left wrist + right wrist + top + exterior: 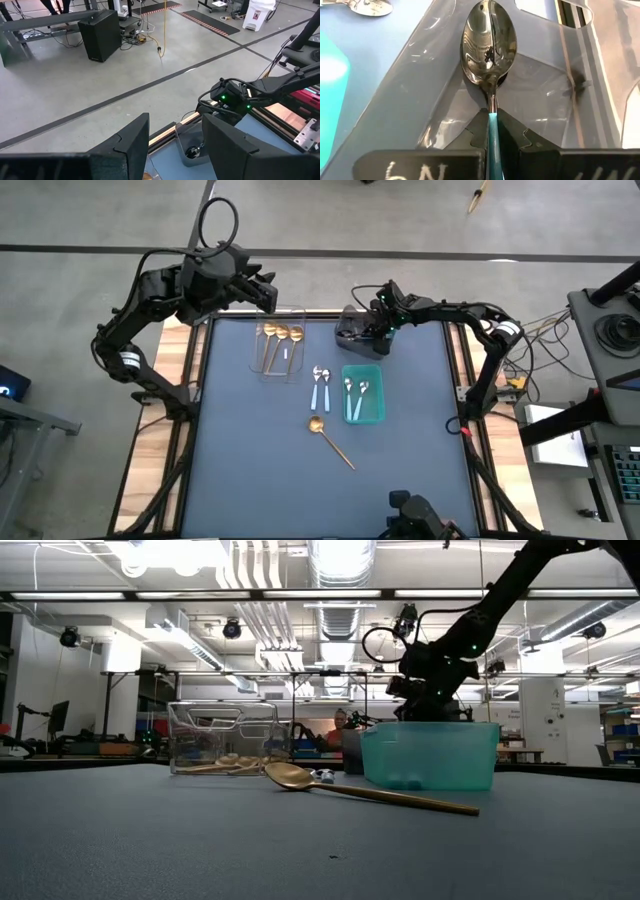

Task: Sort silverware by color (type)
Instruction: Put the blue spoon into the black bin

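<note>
Your right gripper (pixel 492 131) pinches a dark spoon (pixel 489 42) by its teal handle; released low inside the grey bin (pixel 545 100), it has only a short way to drop. Left gripper (pixel 172 145), fingers spread, waits.

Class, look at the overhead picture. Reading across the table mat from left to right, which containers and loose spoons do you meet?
Clear bin holding gold spoons → two blue-handled spoons lying loose → teal bin.

The loose gold spoon and grey bin overlap others in this order, so they are left out.
</note>
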Robot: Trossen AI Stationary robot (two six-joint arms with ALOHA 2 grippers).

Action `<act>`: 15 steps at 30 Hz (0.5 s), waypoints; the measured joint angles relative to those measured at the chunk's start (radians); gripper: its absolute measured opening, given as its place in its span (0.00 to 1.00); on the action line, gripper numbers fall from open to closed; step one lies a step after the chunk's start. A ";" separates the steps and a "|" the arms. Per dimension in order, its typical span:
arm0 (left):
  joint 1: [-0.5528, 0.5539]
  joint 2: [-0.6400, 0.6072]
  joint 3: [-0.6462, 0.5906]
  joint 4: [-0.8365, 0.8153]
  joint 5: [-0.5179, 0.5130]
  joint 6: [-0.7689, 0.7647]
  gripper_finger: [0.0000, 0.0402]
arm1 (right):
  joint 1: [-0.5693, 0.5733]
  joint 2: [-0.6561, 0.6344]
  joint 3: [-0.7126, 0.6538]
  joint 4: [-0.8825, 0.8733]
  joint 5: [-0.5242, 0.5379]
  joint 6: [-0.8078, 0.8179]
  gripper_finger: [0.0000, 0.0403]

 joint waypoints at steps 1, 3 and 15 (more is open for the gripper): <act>0.000 0.000 0.000 0.000 0.000 0.000 0.41 | 0.000 0.000 0.000 0.000 0.000 -0.002 0.03; 0.000 0.000 0.000 0.000 0.000 0.000 0.41 | 0.000 0.000 0.000 0.000 0.000 -0.008 0.03; 0.000 0.001 0.000 0.000 0.000 0.000 0.41 | -0.001 -0.006 0.000 0.053 0.008 -0.048 0.03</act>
